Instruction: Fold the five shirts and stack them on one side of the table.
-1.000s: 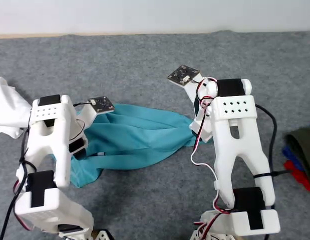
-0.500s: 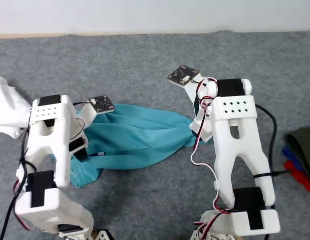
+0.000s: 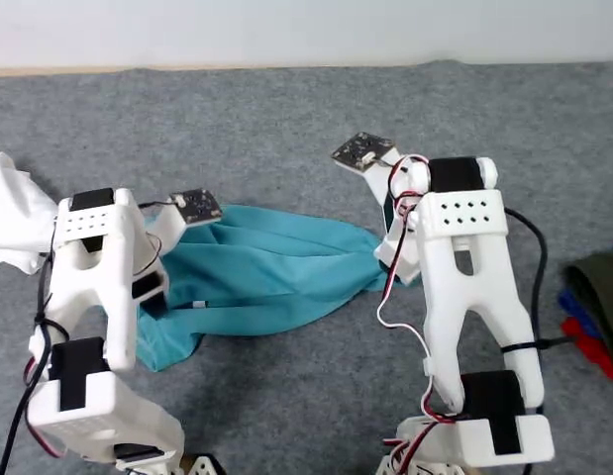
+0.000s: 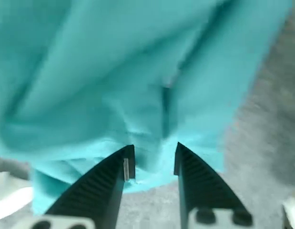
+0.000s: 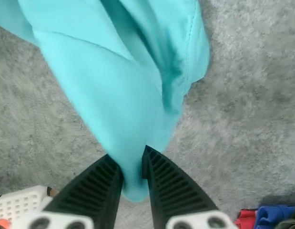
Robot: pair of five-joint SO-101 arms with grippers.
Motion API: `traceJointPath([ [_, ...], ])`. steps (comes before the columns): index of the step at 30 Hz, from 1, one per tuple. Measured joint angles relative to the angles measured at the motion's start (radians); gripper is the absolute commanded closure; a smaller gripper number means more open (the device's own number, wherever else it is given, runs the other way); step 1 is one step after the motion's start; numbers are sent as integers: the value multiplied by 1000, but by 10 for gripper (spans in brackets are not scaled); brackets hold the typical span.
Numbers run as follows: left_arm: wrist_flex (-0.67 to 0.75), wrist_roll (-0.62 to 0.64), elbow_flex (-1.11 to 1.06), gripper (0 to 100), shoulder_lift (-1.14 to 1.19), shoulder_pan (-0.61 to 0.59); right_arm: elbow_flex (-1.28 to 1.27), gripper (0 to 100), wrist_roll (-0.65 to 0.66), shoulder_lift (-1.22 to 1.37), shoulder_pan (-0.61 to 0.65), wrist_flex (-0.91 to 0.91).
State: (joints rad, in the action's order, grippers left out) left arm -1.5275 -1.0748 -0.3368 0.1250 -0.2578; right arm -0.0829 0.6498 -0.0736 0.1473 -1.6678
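A teal shirt [image 3: 271, 272] is seen drawn out lengthwise between the two arms on the grey table [image 3: 237, 119]. Its cloth is gathered into long folds, and one corner is spread flat by the left arm. A bunched end is pinched in the right gripper [image 5: 133, 167], whose jaws are nearly closed on it. The left gripper [image 4: 153, 160] is held part open at the shirt's other edge, with cloth showing in the gap. A white shirt [image 3: 14, 213] is heaped beside the left arm.
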Motion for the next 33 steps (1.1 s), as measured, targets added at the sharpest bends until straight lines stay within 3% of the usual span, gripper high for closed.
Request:
traceJointPath([
  [5,-28,-21,0,855,0,-14,-12,990,-2,0,0,-3],
  [23,163,-5,-3,856,32,-23,-12,990,-2,0,-2,-3],
  [33,184,21,-3,963,98,-35,-12,990,-2,0,0,-3],
])
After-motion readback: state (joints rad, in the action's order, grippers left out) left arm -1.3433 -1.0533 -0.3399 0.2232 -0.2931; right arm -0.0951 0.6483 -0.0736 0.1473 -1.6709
